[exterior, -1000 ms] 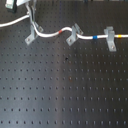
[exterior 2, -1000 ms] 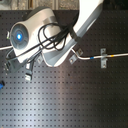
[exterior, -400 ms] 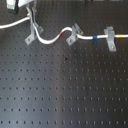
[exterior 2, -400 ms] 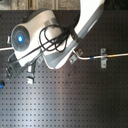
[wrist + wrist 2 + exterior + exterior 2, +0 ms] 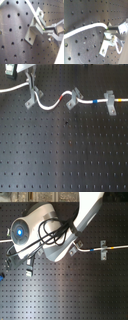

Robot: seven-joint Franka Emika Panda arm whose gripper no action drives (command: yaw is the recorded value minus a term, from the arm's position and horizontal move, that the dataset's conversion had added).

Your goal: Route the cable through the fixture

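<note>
The white cable comes in from the first exterior view's left, dips past the slim grey fixture, then curves on with its red band and its separate blue and yellow bands. My gripper hangs just above the fixture and is shut on the cable. In the second wrist view the cable ends at the closed fingertips of my gripper, with the fixture close beside them. In the first wrist view the fixture touches or nearly touches my gripper. In the second exterior view the arm hides the fixture.
A fork-topped grey clip and a broad T-shaped clip hold the cable further to the first exterior view's right. The T-shaped clip also shows in the second exterior view. Everything sits on a black perforated board.
My gripper stays over the fixture with the cable in it, but the cable's curve beside the fixture now dips lower.
</note>
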